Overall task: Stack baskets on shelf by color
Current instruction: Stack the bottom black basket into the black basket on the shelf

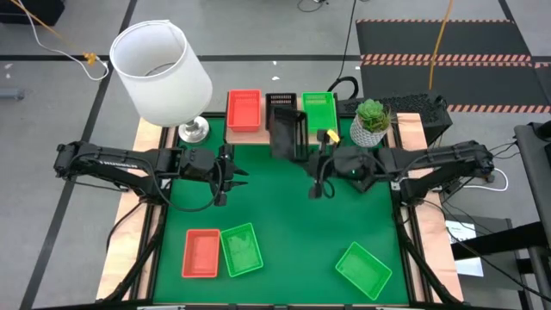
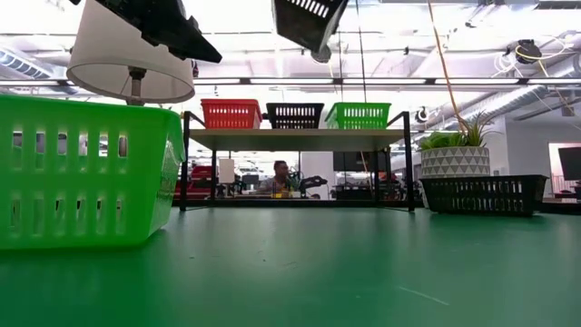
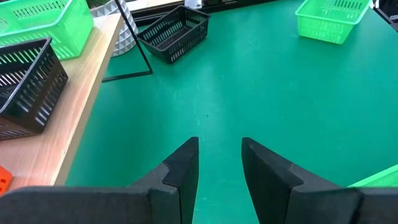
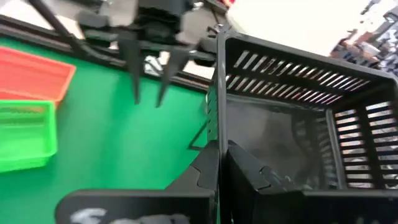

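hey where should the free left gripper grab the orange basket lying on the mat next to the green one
Grip the orange basket by a rim wall, coming straight down from above. It lies flat and open side up; the green basket crowds one long wall, so the opposite long wall or a short end suits the open left gripper.

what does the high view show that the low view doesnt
Only the high view shows the left gripper open over bare mat, the right gripper shut on the black basket, and the orange-red basket on the mat. Only the low view shows a person behind. Both share the shelf carrying one orange-red, one black and one green basket.
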{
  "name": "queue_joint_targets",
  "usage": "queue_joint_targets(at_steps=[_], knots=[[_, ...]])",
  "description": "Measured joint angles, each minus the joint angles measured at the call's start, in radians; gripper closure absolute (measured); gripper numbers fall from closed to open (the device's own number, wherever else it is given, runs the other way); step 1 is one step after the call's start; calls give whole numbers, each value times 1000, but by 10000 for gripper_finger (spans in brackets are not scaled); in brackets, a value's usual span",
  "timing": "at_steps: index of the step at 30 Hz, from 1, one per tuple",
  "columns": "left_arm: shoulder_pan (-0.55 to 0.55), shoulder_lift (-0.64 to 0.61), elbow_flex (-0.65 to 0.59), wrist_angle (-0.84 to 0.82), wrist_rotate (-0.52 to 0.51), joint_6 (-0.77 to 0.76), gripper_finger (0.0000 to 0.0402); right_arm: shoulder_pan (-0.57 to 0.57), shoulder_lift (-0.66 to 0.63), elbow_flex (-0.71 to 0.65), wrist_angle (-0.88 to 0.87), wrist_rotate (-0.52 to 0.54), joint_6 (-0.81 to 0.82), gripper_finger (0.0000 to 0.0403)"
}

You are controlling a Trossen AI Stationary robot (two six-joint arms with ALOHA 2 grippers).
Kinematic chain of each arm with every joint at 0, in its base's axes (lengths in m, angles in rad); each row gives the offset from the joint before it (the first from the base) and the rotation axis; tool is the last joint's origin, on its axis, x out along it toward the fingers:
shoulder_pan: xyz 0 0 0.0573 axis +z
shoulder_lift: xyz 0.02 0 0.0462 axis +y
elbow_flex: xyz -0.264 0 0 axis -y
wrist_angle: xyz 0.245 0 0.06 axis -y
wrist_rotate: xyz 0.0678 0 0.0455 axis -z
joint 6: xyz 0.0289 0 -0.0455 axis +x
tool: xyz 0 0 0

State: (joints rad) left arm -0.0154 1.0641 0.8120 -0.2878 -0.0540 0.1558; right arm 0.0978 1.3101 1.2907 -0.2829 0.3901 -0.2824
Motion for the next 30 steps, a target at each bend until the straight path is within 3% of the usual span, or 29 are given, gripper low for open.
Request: queue_joint_targets(at_steps=[3, 15, 30], knots=[[0, 0, 0, 0, 0, -2, 277, -44, 0, 8, 1, -4, -15, 395], [0, 0, 0, 6, 0, -5, 277, -225, 49, 8, 18, -207, -31, 394], [1, 3, 1, 2, 0, -3, 277, -384, 197, 8, 63, -267, -249, 394]])
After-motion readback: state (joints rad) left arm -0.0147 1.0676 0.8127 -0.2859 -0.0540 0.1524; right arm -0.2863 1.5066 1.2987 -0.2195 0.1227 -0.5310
